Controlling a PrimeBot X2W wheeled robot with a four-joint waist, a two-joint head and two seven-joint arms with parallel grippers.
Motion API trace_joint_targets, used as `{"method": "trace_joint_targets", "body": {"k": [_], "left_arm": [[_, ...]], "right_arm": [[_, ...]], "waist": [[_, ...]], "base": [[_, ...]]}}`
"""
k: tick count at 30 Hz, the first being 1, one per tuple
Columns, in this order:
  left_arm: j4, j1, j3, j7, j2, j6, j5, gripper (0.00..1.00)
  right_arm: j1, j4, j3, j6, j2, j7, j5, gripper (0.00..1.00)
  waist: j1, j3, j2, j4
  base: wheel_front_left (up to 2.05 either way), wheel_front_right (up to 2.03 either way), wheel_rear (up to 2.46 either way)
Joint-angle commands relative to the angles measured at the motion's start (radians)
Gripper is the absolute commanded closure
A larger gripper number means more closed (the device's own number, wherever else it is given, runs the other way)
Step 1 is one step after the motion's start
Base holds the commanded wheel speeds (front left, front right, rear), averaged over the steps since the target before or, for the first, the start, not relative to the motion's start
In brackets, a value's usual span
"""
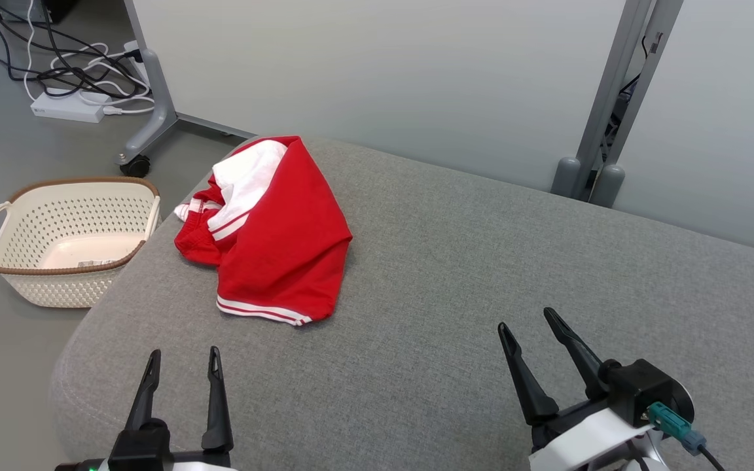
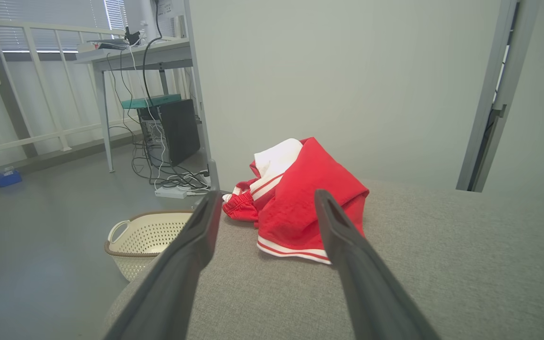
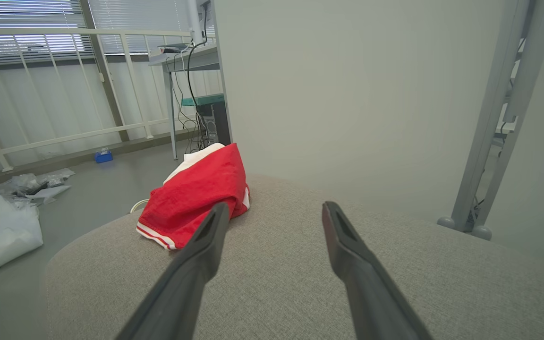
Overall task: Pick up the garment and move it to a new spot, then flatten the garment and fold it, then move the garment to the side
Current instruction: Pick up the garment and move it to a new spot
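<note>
The garment [image 1: 279, 242] is bunched and folded over itself, so its cut is hard to read. Sleeves or legs cannot be told apart, and the top layer covers whatever lies beneath. It is bright red, with a white panel at its far end and a hem with thin white stripes at its near end. A gathered red part pokes out on its left side. It lies on the grey cushion [image 1: 449, 261] at the far left corner, its crumpled side reaching the left edge. The bottom of the head view cuts off the cushion's near edge. Beyond the left edge a cream basket [image 1: 69, 183] stands on the floor, partly hidden behind the cushion. The left pincer [image 1: 184, 353] and right pincer [image 1: 525, 319] both stand released, fingers spread, grasping nothing, near the cushion's near edge and apart from the garment.
</note>
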Motion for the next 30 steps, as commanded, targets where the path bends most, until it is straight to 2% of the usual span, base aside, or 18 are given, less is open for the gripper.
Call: {"method": "trace_joint_targets", "body": {"k": [1,7,13,19,25,30], "left_arm": [[-0.002,0.003,0.002,-0.003,0.003,0.005,-0.002,0.0],[-0.003,-0.008,0.012,-0.003,0.003,0.003,-0.011,0.0],[-0.013,-0.071,0.042,-0.003,0.003,-0.003,-0.023,0.0],[0.032,-0.229,0.07,-0.003,0.013,-0.071,-0.019,0.0],[0.207,-0.458,0.113,0.002,0.091,-0.153,-0.044,0.0],[0.364,-0.672,0.129,0.12,0.156,-0.227,-0.095,0.0]], "right_arm": [[0.0,-0.001,-0.001,0.002,-0.008,-0.004,0.002,0.0],[0.0,-0.013,-0.013,0.002,-0.008,-0.004,-0.003,0.0],[-0.051,-0.039,-0.021,0.002,-0.008,-0.004,-0.064,0.0],[-0.133,-0.08,-0.05,0.002,-0.02,-0.003,-0.147,0.0],[-0.214,-0.122,-0.048,0.001,-0.066,-0.003,-0.166,0.0],[-0.262,-0.147,-0.047,0.001,-0.098,0.0,-0.166,0.0]], "waist": [[0.0,0.0,0.0,-0.001],[0.0,0.016,0.0,-0.007],[0.0,0.113,0.0,-0.04],[0.0,0.252,0.0,-0.065],[0.0,0.363,0.0,-0.095],[0.0,0.426,0.0,-0.117]], "base": [[0.0,0.0,0.0],[0.0,0.0,0.0],[0.0,0.0,0.0],[0.0,0.0,0.0],[0.0,0.0,0.0],[0.0,0.0,0.0]]}}
